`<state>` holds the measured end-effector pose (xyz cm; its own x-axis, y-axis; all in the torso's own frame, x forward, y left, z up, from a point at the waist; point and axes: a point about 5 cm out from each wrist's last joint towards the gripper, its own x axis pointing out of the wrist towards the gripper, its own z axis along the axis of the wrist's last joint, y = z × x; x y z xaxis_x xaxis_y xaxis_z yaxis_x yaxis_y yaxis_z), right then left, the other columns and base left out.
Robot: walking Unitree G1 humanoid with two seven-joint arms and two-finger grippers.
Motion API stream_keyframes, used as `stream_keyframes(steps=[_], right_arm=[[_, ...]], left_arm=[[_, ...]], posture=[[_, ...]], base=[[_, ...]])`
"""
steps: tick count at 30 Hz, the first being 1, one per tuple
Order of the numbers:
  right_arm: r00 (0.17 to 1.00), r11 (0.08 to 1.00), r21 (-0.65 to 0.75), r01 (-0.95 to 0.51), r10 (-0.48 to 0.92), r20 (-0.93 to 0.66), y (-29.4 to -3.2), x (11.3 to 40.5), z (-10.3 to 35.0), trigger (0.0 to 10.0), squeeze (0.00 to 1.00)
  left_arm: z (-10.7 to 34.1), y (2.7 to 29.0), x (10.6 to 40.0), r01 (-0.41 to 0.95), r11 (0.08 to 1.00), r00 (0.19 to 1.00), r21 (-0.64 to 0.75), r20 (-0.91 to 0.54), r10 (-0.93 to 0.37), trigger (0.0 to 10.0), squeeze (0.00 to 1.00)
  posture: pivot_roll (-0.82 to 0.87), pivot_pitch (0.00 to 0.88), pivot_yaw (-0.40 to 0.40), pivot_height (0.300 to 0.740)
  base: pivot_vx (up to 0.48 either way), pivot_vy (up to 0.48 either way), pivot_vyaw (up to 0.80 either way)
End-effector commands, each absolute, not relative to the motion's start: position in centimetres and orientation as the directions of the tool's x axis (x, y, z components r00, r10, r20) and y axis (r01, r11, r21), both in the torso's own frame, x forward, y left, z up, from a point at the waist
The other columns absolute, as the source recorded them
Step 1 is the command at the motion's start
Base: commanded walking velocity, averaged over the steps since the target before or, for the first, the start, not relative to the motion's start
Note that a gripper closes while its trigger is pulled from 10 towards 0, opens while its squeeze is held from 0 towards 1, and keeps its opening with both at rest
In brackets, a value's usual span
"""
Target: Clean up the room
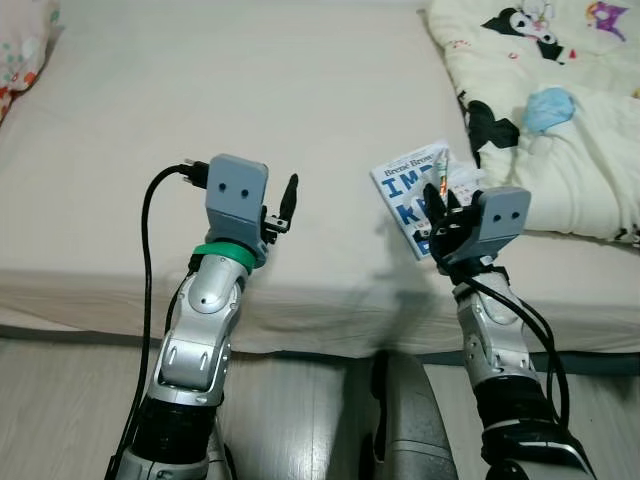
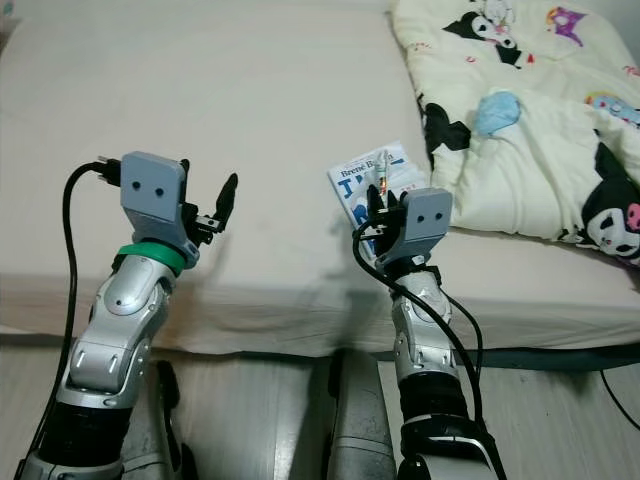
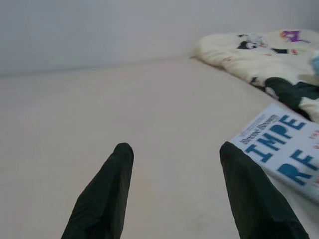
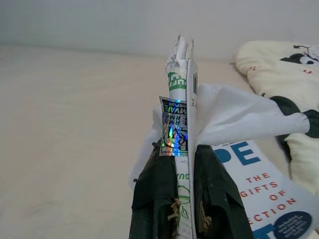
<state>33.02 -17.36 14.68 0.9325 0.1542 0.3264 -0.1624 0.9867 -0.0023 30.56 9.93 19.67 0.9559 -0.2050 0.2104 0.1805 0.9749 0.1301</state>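
Note:
My right gripper (image 4: 178,149) is shut on a flattened white and green wrapper (image 4: 180,94) with a shiny sticker, and a white tissue (image 4: 234,114) is bunched beside it. The gripper is held over a white book with blue lettering (image 1: 400,185) that lies near the front edge of the bed (image 1: 250,100). My left gripper (image 3: 174,149) is open above the bare sheet, to the left of the book (image 3: 284,149), with nothing between its fingers.
A cream cartoon-print blanket (image 1: 560,130) is heaped on the bed's right side with a light blue item (image 1: 548,108) on it. A patterned pillow (image 1: 20,50) sits at the far left corner. Grey floor (image 1: 60,400) runs along the bed's front edge.

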Motion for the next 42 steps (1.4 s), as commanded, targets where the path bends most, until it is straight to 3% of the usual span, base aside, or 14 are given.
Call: stream_keyframes(steps=[1,17,42], right_arm=[[0.941,0.989,-0.015,-0.147,0.144,0.305,-17.7,32.4,14.0,10.0,0.00],[0.946,0.983,-0.090,-0.159,0.178,0.272,-16.8,31.3,12.7,10.0,0.00],[0.954,0.983,-0.104,-0.151,0.173,0.246,-16.7,31.0,12.2,10.0,0.00]], left_arm=[[17.9,9.8,30.5,0.213,0.970,0.962,0.117,0.150,-0.229,10.0,0.00],[10.8,12.6,29.8,0.157,0.965,0.987,0.210,-0.067,-0.146,10.0,0.00],[11.2,11.4,30.7,0.195,0.964,0.981,0.183,-0.022,-0.194,10.0,0.00]], posture=[[0.00,0.000,-0.017,0.549],[0.01,0.000,-0.019,0.597],[0.01,0.000,-0.017,0.674]], base=[[0.000,0.000,0.00],[0.000,0.000,0.00],[0.000,0.000,0.00]])
